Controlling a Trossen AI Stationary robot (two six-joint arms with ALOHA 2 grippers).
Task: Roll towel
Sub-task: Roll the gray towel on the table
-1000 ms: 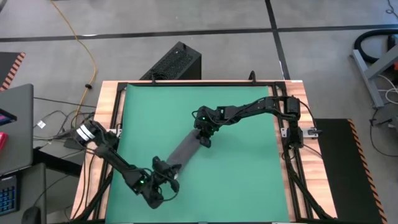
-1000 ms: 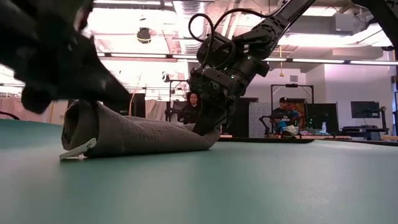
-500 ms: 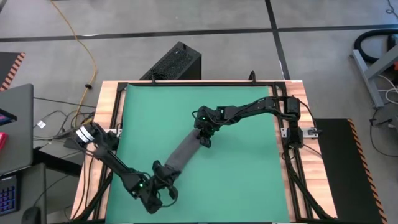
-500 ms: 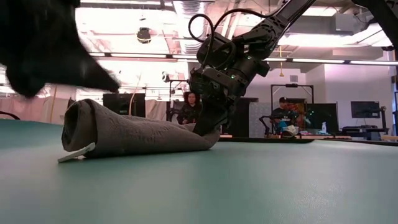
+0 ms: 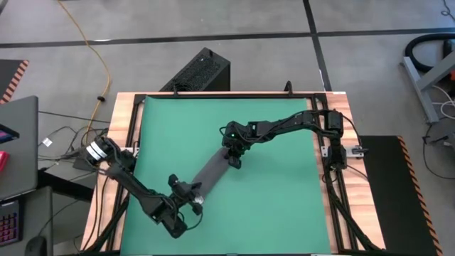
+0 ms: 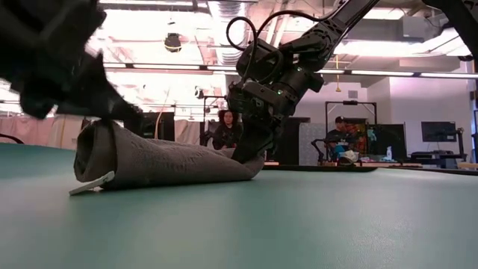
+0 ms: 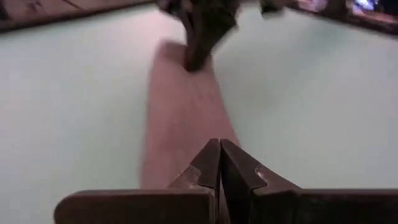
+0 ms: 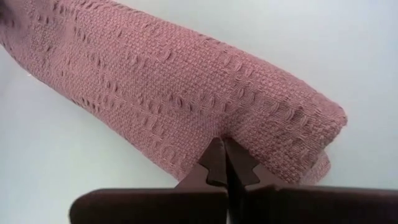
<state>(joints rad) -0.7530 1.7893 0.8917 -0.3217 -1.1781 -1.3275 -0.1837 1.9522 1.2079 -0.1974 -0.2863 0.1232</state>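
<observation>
Towel: rolled, diagonal on green mat. Right gripper, fingers closed, pins far end; left gripper, fingers closed, moves above near end.

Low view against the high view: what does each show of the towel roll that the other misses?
Only the low view shows the towel's open spiral end and people in the room behind. Only the high view shows the roll lying diagonally on the green mat and which arm is which. Both show the left gripper and right gripper, shut, at opposite ends of the roll.
</observation>
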